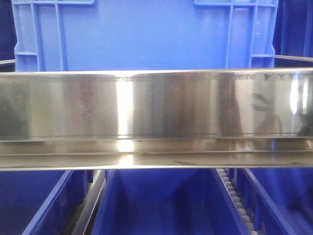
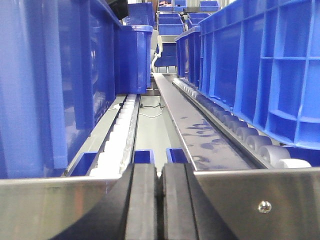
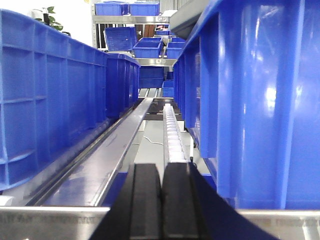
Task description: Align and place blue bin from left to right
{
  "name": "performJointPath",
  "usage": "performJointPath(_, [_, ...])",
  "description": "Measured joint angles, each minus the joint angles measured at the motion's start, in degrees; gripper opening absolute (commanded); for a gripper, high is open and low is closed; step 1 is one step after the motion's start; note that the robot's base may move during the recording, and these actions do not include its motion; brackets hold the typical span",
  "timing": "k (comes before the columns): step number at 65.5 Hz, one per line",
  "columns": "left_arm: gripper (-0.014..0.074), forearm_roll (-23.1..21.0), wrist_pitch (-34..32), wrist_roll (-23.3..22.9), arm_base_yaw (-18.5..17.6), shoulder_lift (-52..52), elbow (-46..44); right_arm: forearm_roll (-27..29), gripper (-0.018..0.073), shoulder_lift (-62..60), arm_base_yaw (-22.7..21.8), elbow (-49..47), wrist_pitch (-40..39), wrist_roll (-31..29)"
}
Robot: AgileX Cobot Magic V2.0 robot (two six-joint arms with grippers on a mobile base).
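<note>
The large mid-blue ribbed plastic crate (image 1: pixel 146 34) sat behind a shiny steel rail (image 1: pixel 156 105). My left pincer (image 2: pixel 160 175) and right pincer (image 3: pixel 161 172) were both closed and empty, probably to slip beside it and nudge it sideways.

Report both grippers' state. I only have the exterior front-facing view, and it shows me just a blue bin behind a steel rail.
Observer: The left wrist view shows the left gripper shut, with nothing between its fingers.
Operator: Now the right one.
Observer: The right gripper is also shut and empty, as seen in the right wrist view.
Operator: Tell me what lies ahead of it.
Observer: A roller track runs away from it, alongside a flat steel strip.
</note>
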Motion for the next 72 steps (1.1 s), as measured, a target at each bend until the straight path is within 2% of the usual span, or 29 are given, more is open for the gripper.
performJointPath(63, [-0.0111, 0.0, 0.0, 0.0, 0.0, 0.0, 0.0, 0.0, -0.0078, 0.0, 0.0, 0.0, -0.3, 0.0])
performJointPath(72, [-0.0111, -0.4, -1.9, 0.0, 0.0, 0.0, 0.0, 0.0, -0.0078, 0.0, 0.0, 0.0, -1.6, 0.0])
